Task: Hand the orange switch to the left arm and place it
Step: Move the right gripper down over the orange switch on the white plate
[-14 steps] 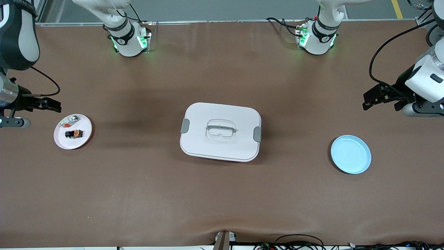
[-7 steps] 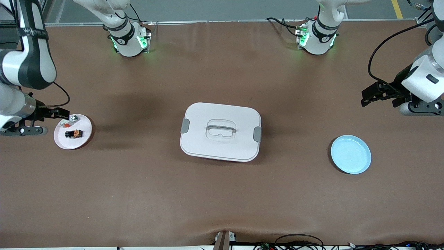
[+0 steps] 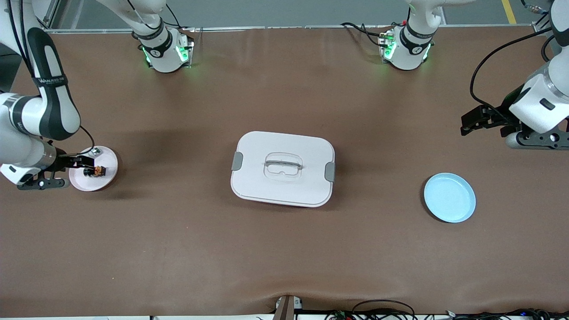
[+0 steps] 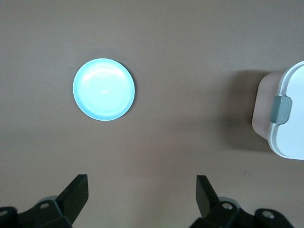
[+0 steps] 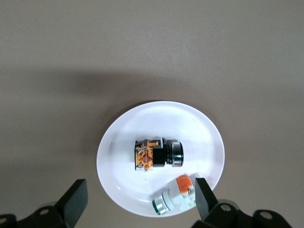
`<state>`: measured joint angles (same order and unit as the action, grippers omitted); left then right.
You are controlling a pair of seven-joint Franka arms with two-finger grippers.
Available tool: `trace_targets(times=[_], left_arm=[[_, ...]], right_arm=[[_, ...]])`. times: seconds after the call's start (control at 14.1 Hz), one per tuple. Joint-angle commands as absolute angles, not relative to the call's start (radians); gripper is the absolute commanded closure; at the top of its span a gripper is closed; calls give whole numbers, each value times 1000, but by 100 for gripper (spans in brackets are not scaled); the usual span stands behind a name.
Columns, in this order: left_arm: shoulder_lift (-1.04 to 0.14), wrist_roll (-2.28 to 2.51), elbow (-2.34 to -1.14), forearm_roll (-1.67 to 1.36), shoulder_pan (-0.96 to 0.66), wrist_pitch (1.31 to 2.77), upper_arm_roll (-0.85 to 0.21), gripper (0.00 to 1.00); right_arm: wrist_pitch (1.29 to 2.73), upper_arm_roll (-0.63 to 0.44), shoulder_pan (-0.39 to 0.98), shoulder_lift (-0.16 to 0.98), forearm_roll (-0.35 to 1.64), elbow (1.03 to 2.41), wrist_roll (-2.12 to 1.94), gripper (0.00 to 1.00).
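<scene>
Orange switch (image 5: 158, 153) is lying on its side on the white plate (image 3: 109, 178) at mid-left of the front view, right beside a small silver-grey piece (image 5: 175, 194) with a red-orange bit. Right gripper (image 5: 137, 202) hovers over that plate with fingers spread wide, nothing in them.

To do the pick well I'd centre the fingers on the black body and drop straight down, so a fingertip doesn't clip the silver piece.

Left gripper (image 4: 141, 197) waits at upper right of the front view, also spread wide and empty, with the blue plate (image 3: 449, 198) lower down. The box (image 3: 282, 168) sits dead centre, so the handover should probably go high over it.
</scene>
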<state>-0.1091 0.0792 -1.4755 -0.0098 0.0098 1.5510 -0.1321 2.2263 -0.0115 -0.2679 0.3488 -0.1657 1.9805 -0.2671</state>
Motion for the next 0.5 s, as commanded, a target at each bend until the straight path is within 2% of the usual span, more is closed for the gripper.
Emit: trace_targets(times=[0.0, 0.43], left_arm=[[-87, 60, -1500, 8, 29, 1545, -133, 0], [-42, 60, -1577, 8, 38, 1594, -135, 0]], right_arm=[[2247, 3, -301, 386, -186, 1970, -276, 0], [2333, 3, -308, 426, -184, 2003, -276, 0]])
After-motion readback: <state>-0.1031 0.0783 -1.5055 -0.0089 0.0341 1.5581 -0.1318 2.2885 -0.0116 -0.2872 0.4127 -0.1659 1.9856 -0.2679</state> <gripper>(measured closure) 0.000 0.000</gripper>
